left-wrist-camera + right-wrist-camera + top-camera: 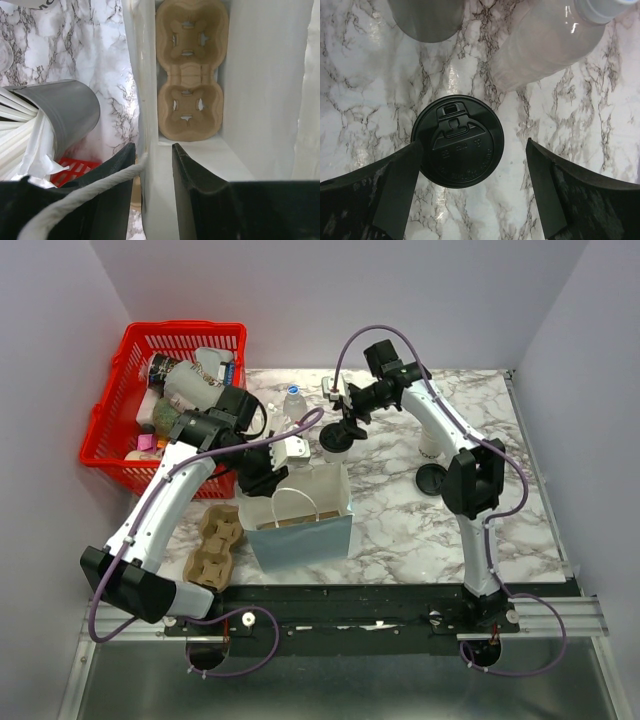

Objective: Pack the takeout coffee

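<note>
One takeout coffee (457, 141), seen from above as a round black lid, stands on the marble. My right gripper (473, 145) hovers over it, open, with the lid close to its left finger (395, 190). In the top view that cup (335, 436) stands behind the light blue paper bag (300, 518). A second takeout coffee (432, 472) stands by the right arm. My left gripper (154, 147) straddles the bag's wall (145, 90), jaws apart, with the rope handle (95, 192) lying over one finger. A cardboard cup carrier (190, 70) lies flat on the bag's floor.
Another cardboard carrier (215, 545) lies left of the bag. A grey cup of white straws (65, 110) and a clear water bottle (545, 40) stand just behind the bag. A red basket (120, 420) of items fills the back left corner.
</note>
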